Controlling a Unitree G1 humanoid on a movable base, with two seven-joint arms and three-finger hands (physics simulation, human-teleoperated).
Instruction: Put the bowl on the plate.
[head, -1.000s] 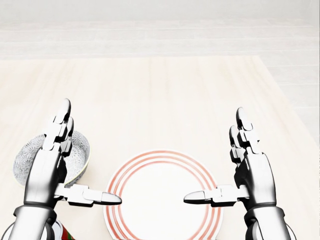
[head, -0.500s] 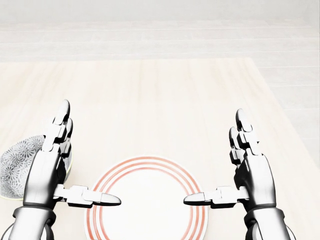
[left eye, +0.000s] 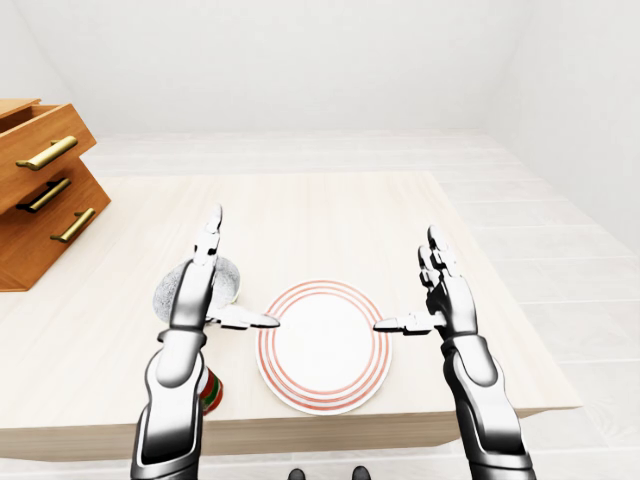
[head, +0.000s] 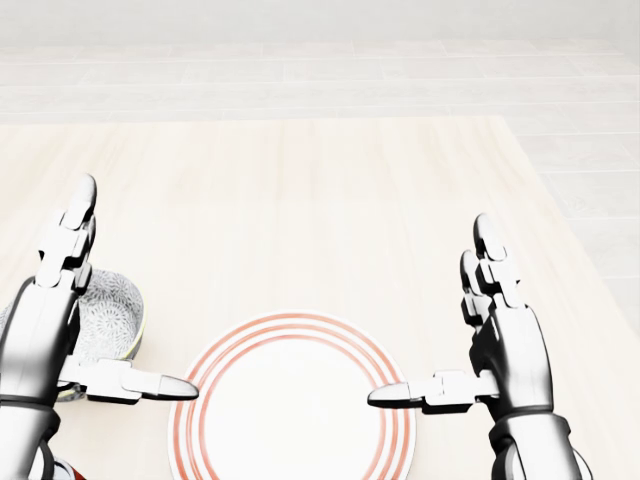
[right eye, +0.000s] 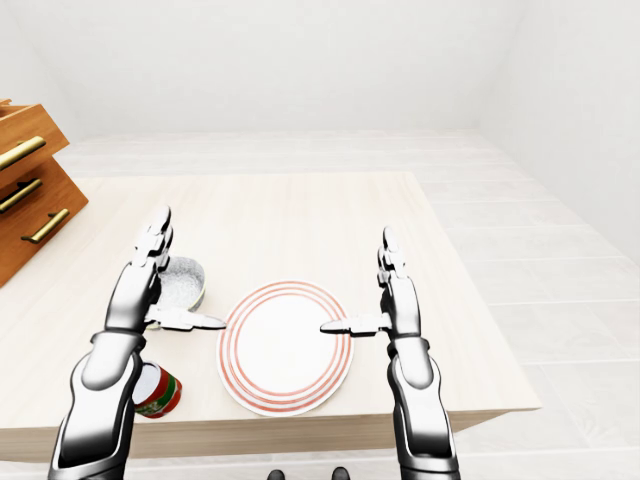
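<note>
Beneath the left forearm, by the table's (head: 300, 190) near edge, stands 1 red and green can (right eye: 158, 390), which that arm could topple if it swings wide. The left hand (head: 48, 320) is open and holds nothing, its fingers straight and its thumb pointing toward the plate (head: 290, 415). The right hand (head: 505, 340) mirrors it, also open and empty, with the plate between the 2 thumbs. The patterned bowl (head: 115, 310) sits on the table just beside the left palm, partly hidden by it and a little apart from the plate. A flat, spread hand could shove the bowl instead of gripping it, or a 1-sided pinch could tip it onto the plate's rim. Well beyond the left fingertips sits a chest of drawers (left eye: 40, 190).
</note>
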